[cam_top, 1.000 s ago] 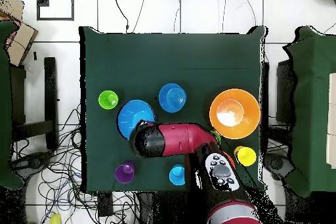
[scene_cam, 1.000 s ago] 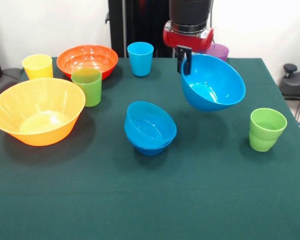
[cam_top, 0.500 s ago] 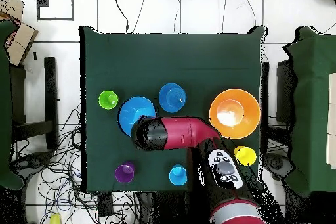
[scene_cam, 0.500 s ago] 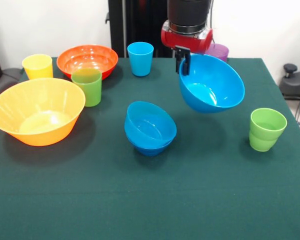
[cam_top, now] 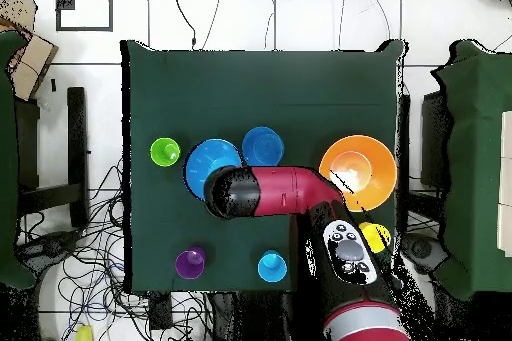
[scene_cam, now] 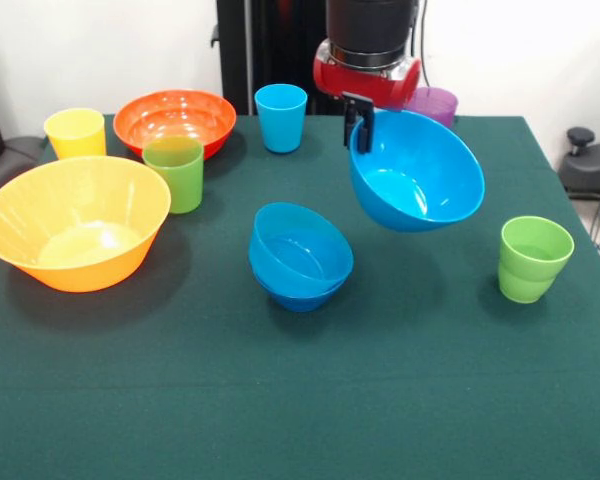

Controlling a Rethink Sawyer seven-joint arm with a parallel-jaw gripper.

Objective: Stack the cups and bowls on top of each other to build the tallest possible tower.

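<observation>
Hanging above the green surface [scene_cam: 400, 400], the gripper [scene_cam: 357, 122] is clamped on the far rim of the big light blue bowl [scene_cam: 417, 172], which is lifted clear of the surface and tilted, its opening facing up and toward the camera in the front view. Just beside and below it, toward the middle of the surface, a medium light blue bowl [scene_cam: 300, 250] sits nested in a small dark blue bowl [scene_cam: 298, 296], tilted slightly. At the front view's left stands the big yellow-orange bowl [scene_cam: 75, 222], upright, with the orange-red bowl [scene_cam: 175, 120] behind it near the far edge. One green cup [scene_cam: 174, 172] stands between these two bowls, just in front of the orange-red one; the yellow cup [scene_cam: 76, 133] stands at the far left corner. A light blue cup [scene_cam: 281, 116] stands at the far edge, and the translucent purple cup [scene_cam: 436, 103] shows partly behind the arm [cam_top: 290, 193]. Another green cup [scene_cam: 533, 258] stands alone at the right.
</observation>
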